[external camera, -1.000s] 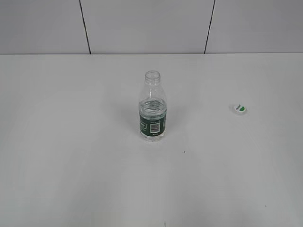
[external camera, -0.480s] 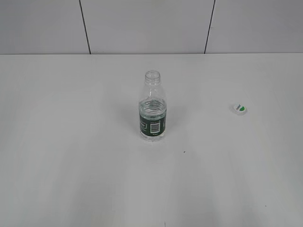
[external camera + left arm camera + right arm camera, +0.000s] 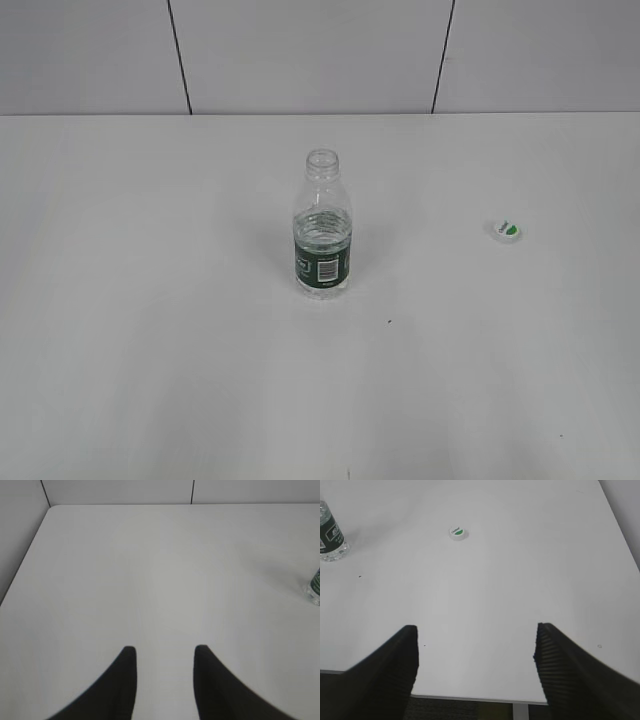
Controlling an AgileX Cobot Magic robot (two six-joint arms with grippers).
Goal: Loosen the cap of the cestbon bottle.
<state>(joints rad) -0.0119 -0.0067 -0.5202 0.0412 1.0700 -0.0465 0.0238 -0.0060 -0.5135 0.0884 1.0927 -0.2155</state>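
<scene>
The bottle [image 3: 322, 230] stands upright near the middle of the white desk [image 3: 150, 350], its neck open and bare, with some water inside and the dark green label band with a white barcode facing the exterior camera. The cap [image 3: 506, 230] is off the bottle: it lies flat on the desk well to the right of it, green patch up, touching nothing.

Between bottle and cap there is only bare desk. A tiny dark speck [image 3: 389, 321] sits on the surface in front of the bottle and a little to its right, clear of both. Behind the desk runs a pale panelled wall [image 3: 310, 55] with two dark vertical seams.

Neither arm shows in the exterior view. In the left wrist view the left pincer [image 3: 162, 652] hangs over bare desk with its fingers a modest way apart and nothing between them; the bottle's base shows only as a sliver at the right edge of that view, well away. In the right wrist view the right pincer [image 3: 476, 632] stands wide apart above the near edge of the desk, holding nothing. From there the cap lies ahead and slightly left, far from the fingertips, with the bottle further left at the frame's edge. Nothing blocks the way to either.
</scene>
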